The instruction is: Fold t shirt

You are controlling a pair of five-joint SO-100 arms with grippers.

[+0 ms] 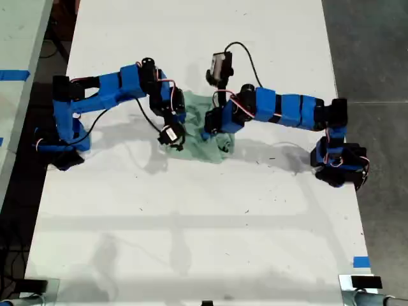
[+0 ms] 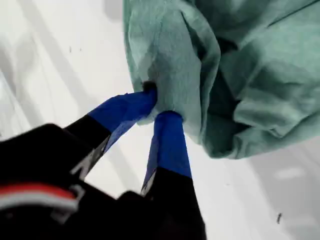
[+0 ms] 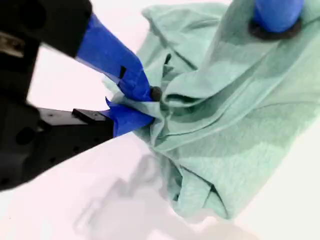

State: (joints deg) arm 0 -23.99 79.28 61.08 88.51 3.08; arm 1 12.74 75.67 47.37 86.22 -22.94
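Note:
The pale mint-green t shirt [image 1: 215, 145] lies bunched and wrinkled on the white table between the two blue arms, near the middle of the exterior view. In the first wrist view my first gripper [image 2: 159, 107] is shut on a fold at the edge of the t shirt [image 2: 240, 75], its blue-taped tips pinching the cloth. My second gripper [image 3: 147, 105] is also shut, on a gathered pleat of the t shirt [image 3: 225, 140]. Another blue fingertip [image 3: 277, 12] meets the cloth on its far side. The wrist views do not show which arm is which in the exterior view.
The white table [image 1: 191, 223] stretches on toward the exterior view's bottom. One arm's base [image 1: 60, 143] stands at the exterior view's left, the other arm's base [image 1: 338, 162] at its right. A second table with blue tape [image 1: 13, 74] borders the left edge.

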